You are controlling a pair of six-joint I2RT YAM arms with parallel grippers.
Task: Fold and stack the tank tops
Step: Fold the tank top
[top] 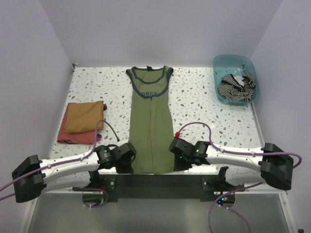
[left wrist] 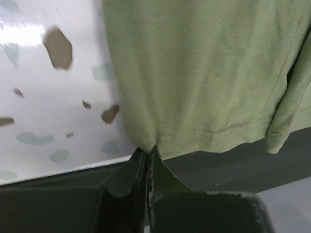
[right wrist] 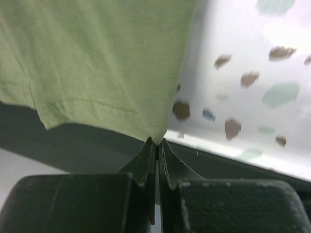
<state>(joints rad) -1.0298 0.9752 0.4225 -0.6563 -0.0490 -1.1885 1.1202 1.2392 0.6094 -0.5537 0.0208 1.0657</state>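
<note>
An olive-green tank top (top: 151, 124) with navy trim and a chest print lies lengthwise down the middle of the table, both long sides folded in, neck at the far end. My left gripper (top: 130, 158) is shut on its near left hem corner (left wrist: 146, 145). My right gripper (top: 173, 154) is shut on the near right hem corner (right wrist: 157, 139). Both corners are pinched at the fingertips by the table's front edge. A black-and-white striped tank top (top: 238, 86) lies crumpled in the bin at the far right.
A teal plastic bin (top: 221, 65) stands at the far right corner. A folded stack of an orange-brown cloth over a red one (top: 81, 121) lies at the left. A dark bar (top: 155, 182) runs along the table's near edge between the arm bases.
</note>
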